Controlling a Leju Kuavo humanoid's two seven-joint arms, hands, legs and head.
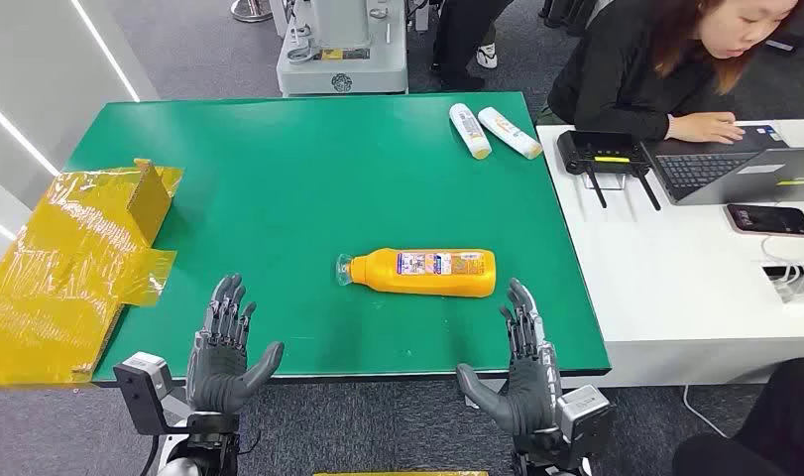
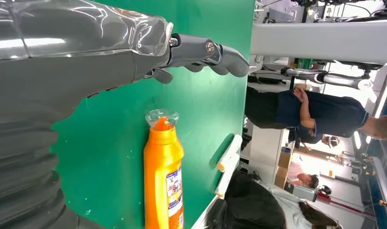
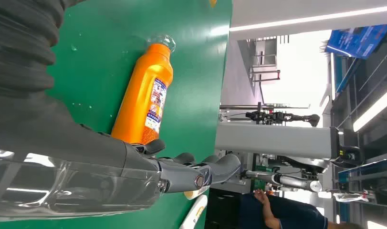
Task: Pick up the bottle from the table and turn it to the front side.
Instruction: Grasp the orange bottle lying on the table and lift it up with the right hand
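On the green tabletop (image 1: pixel 279 178), the lying orange bottle (image 1: pixel 422 272) is best gripped mid-body by the right hand (image 1: pixel 521 372), both it and the left hand (image 1: pixel 222 347) being spread wide and empty.

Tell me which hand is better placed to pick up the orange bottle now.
Probably the right hand. It is open and sits just below the base end of the orange bottle, which lies on its side on the green table. The left hand, also open, is farther from the bottle, beyond its cap end.

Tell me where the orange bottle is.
In the head view, the orange bottle lies on its side on the green table, near its front edge, closer to the right hand.
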